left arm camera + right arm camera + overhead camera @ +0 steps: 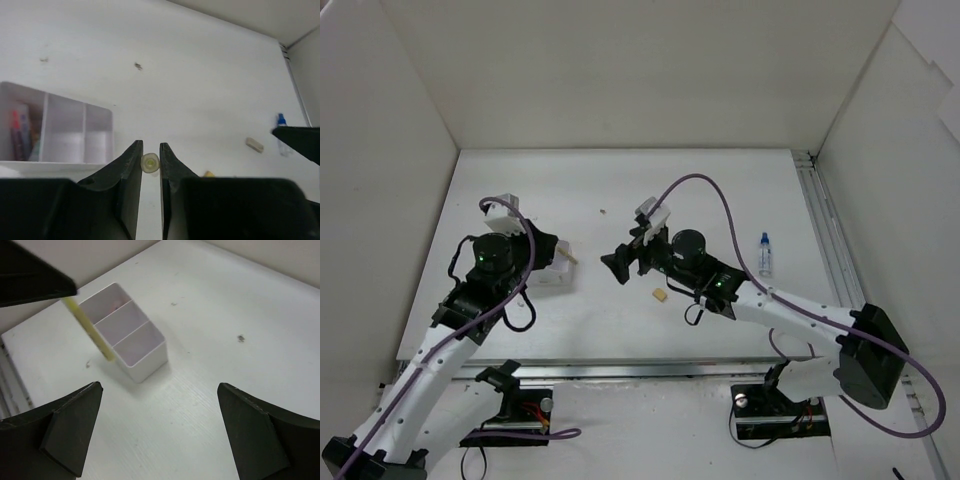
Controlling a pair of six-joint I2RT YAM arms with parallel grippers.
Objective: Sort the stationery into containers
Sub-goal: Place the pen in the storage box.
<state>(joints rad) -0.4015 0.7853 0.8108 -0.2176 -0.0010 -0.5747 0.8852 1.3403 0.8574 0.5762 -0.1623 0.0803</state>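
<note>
Black fingers [127, 170] of my left claw [150, 150] fill the bottom of the left wrist cam. They are shut tight on the yellow pen [150, 163], seen end-on btwn them. That pen hangs in the air near the white box [50, 167], not inside it yet. My right claw [157, 387] is spread wide w/ nothing in it, near the box.

Done so far: the end slot of the box, left-most in the left wrist cam, has a pink-red pen [15, 132] plus maybe one or two more. The pic is blurry there, so I can't be sure of colours. Other two slots look bare.

Left to do, I think: drop the yellow pen in, then fetch the tan eraser [660, 294]. It lies on the table [720, 190] near the right claw. A little bottle [765, 253] w/ a blue cap sits well off to the right.
</note>
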